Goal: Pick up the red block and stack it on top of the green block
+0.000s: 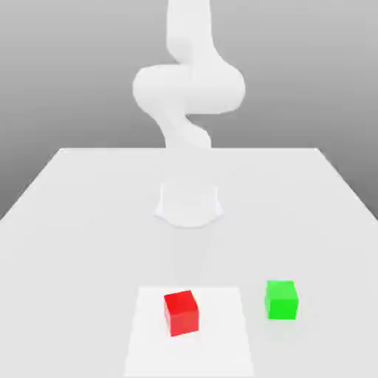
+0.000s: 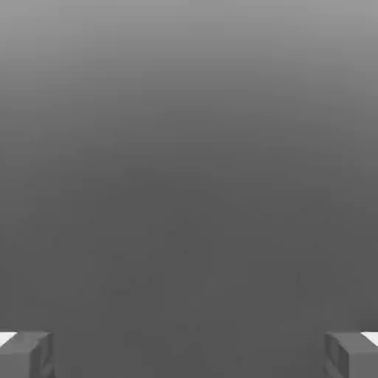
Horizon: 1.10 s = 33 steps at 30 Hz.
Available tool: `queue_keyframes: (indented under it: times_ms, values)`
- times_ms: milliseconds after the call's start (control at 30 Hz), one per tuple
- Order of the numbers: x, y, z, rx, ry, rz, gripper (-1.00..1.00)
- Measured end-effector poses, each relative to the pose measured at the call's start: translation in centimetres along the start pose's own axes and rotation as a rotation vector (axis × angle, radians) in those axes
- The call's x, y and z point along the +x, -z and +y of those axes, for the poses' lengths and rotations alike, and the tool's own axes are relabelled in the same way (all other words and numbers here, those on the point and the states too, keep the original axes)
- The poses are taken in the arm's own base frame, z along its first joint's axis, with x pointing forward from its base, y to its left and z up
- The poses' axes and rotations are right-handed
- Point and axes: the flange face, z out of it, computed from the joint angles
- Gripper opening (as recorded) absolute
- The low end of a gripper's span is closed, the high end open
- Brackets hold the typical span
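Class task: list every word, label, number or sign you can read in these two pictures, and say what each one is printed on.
There are none. The red block, the green block, the table and the arm are all plain and unmarked.

Arm (image 1: 188, 88) upright; fingers (image 2: 26, 354) wide apart

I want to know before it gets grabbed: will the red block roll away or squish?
The red block probably won't roll: it looks like a cube with flat faces, resting flat on the table. It likely stays stiff, since its edges look straight and sharp. Its smooth sides might be a little slippery.
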Motion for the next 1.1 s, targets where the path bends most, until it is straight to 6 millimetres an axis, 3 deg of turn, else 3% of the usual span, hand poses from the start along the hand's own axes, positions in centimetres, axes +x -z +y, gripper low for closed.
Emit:
queue_keyframes:
  times_ms: [100, 267, 400, 533, 667, 867, 900, 1100]
  values:
    - [-1.3, -7.7, 1.4, -0.083, 0.047, -0.078, 0.00]
    - [-4.9, -18.5, 5.4, -0.200, 0.116, -0.210, 0.00]
    - [-9.0, -25.5, 9.7, -0.281, 0.168, -0.324, 0.00]
    - [-13.9, -31.0, 14.7, -0.352, 0.216, -0.446, 0.00]
    - [-19.1, -34.8, 19.8, -0.408, 0.256, -0.564, 0.00]
    - [-22.6, -39.5, 23.1, -0.417, 0.263, -0.585, 0.00]
    - [-22.9, -39.9, 23.4, -0.417, 0.263, -0.585, -1.00]
    - [-23.1, -40.1, 23.5, -0.418, 0.263, -0.585, -1.00]
